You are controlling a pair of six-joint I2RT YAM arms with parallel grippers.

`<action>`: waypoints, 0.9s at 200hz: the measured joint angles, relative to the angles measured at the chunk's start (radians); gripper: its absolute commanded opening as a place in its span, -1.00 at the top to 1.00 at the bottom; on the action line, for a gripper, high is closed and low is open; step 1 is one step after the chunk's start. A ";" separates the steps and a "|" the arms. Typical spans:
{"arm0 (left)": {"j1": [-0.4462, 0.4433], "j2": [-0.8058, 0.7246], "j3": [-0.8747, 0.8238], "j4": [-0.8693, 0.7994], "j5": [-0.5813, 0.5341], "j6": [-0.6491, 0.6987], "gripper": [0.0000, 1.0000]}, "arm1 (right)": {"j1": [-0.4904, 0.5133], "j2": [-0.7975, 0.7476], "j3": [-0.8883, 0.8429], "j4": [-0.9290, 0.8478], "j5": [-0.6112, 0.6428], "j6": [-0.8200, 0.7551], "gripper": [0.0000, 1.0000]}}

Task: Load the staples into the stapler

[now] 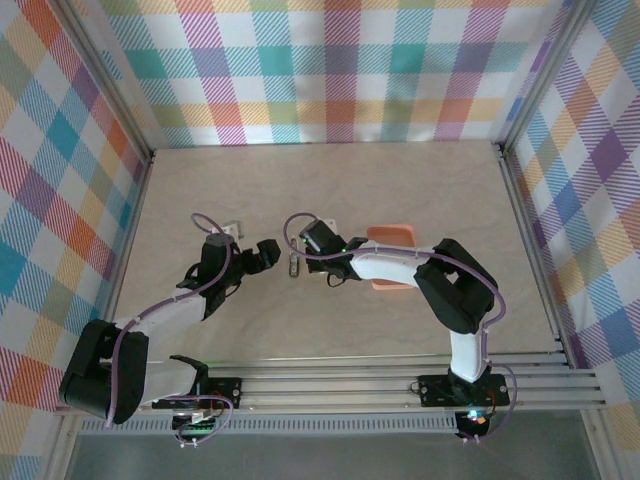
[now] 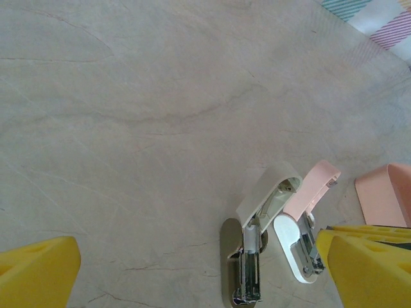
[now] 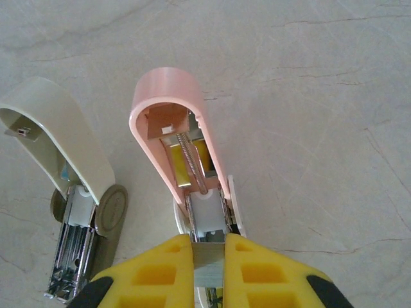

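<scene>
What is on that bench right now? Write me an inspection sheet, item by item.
Surface: pale veined tabletop, no spills seen.
Job's things: pink stapler lid swung open, spring showing; staple strip at its magazine.
Clutter: second stapler, whitish, also open, beside it; orange tray.
End effectors: left end effector open, holding nothing; right end effector shut on the staple strip.
Cables: purple cables looped along both arms.
Surroundings: plaid walls, metal frame.
</scene>
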 measured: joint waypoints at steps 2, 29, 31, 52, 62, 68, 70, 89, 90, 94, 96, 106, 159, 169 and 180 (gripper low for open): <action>0.000 0.000 0.000 0.000 0.000 0.000 -0.97 | 0.000 0.000 0.000 -0.001 0.001 0.000 0.72; 0.000 0.000 0.000 0.000 0.000 0.000 -0.97 | -0.001 0.000 0.000 -0.013 0.006 -0.003 0.72; 0.000 0.000 0.000 0.000 0.000 0.000 -0.97 | -0.001 0.000 0.000 -0.014 0.006 -0.003 0.72; 0.000 0.000 0.000 0.000 0.000 0.000 -0.97 | -0.001 0.000 0.000 -0.026 0.015 -0.013 0.72; 0.000 0.000 0.000 0.000 0.000 0.000 -0.97 | -0.001 0.000 0.000 -0.031 0.016 -0.019 0.72; 0.000 0.000 0.000 0.000 0.000 0.000 -0.97 | -0.001 0.000 0.000 -0.032 0.016 -0.022 0.72; 0.000 0.000 0.000 0.000 0.000 0.000 -0.97 | -0.001 0.000 0.000 -0.032 0.016 -0.022 0.72; 0.000 0.000 0.000 0.000 0.000 0.000 -0.97 | -0.001 0.000 0.000 -0.032 0.015 -0.025 0.72; 0.000 0.000 0.000 0.000 0.000 0.000 -0.97 | -0.001 0.000 0.000 -0.032 0.015 -0.026 0.72; 0.000 0.000 0.000 0.000 0.000 0.000 -0.97 | -0.001 0.000 0.000 -0.032 0.014 -0.026 0.72; 0.000 0.000 0.000 0.000 0.000 0.000 -0.97 | -0.001 0.000 0.000 -0.032 0.014 -0.027 0.72; 0.000 0.000 0.000 0.000 0.000 0.000 -0.97 | -0.001 0.000 0.000 -0.032 0.014 -0.031 0.72; 0.000 0.000 0.000 0.000 0.000 0.000 -0.97 | -0.001 0.000 0.000 -0.036 0.011 -0.051 0.73; 0.000 0.000 0.000 0.000 0.000 0.000 -0.97 | -0.001 0.000 0.000 -0.038 0.011 -0.055 0.73; 0.000 0.000 0.000 0.000 0.000 0.000 -0.97 | -0.001 0.000 0.000 -0.039 0.010 -0.062 0.73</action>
